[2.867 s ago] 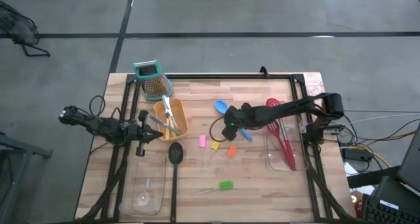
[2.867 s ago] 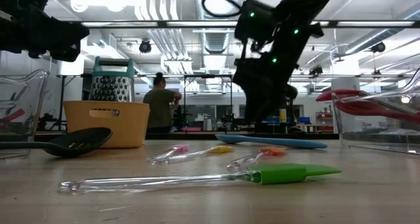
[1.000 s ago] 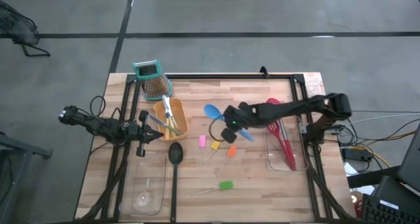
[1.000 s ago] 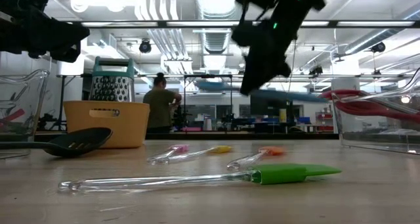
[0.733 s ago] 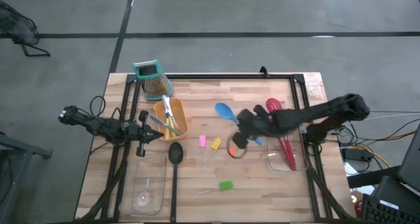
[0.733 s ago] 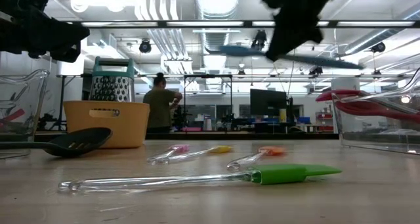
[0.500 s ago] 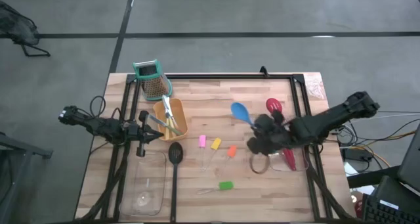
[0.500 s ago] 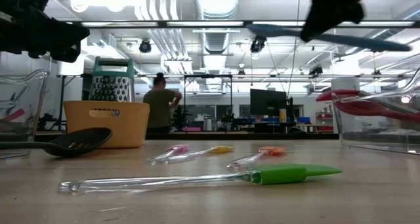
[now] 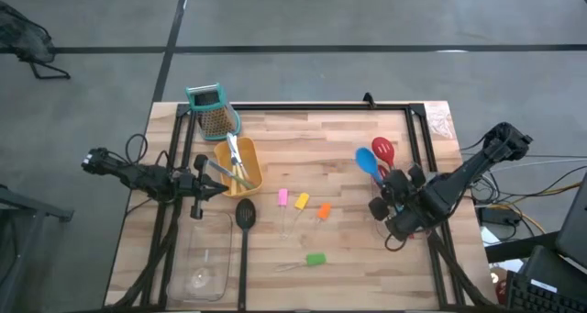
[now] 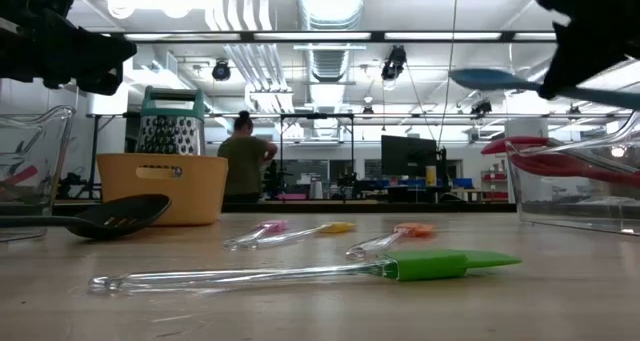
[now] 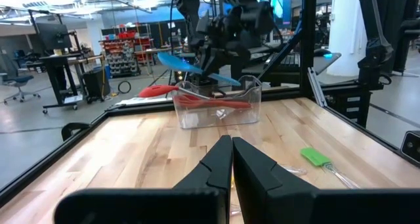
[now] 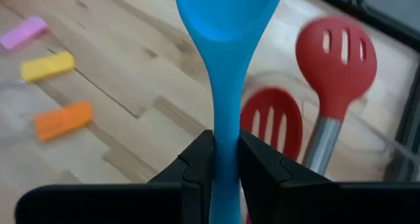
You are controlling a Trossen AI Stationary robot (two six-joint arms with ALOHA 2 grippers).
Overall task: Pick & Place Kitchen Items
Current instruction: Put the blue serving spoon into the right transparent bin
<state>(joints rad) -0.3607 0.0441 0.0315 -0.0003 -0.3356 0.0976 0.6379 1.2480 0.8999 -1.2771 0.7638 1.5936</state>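
My right gripper (image 9: 385, 183) is shut on a long blue spoon (image 9: 366, 160) and holds it in the air above the clear tray (image 11: 252, 99) at the table's right. Two red slotted spoons (image 12: 336, 50) lie in that tray. My left gripper (image 9: 218, 188) is shut and empty beside the yellow tray (image 9: 240, 169). A black slotted spoon (image 9: 245, 214) and small pink (image 9: 283, 197), yellow (image 9: 302, 202), orange (image 9: 324, 211) and green-tipped (image 9: 315, 259) tools lie flat on the table's middle. My right gripper pinches the blue spoon's handle (image 12: 224, 142) between its two fingers, back from the bowl (image 12: 226, 10). The spoon sticks out ahead along the fingers, bowl toward the table's far left. It is lifted clear and roughly level (image 10: 500, 79). The gripper hides the handle's other end.
A teal-topped metal grater (image 9: 213, 109) stands at the far left behind the yellow tray, which holds small tools. A second clear tray (image 9: 204, 258) sits at the near left. A black frame rail (image 9: 303, 105) runs along the table's far edge. A person (image 10: 245, 156) stands far off in the room.
My right gripper has carried the blue spoon from the table's middle toward the right edge and a little toward the near edge, and now hangs over the right clear tray. The spoon has been lifted clear off the table and is roughly level.
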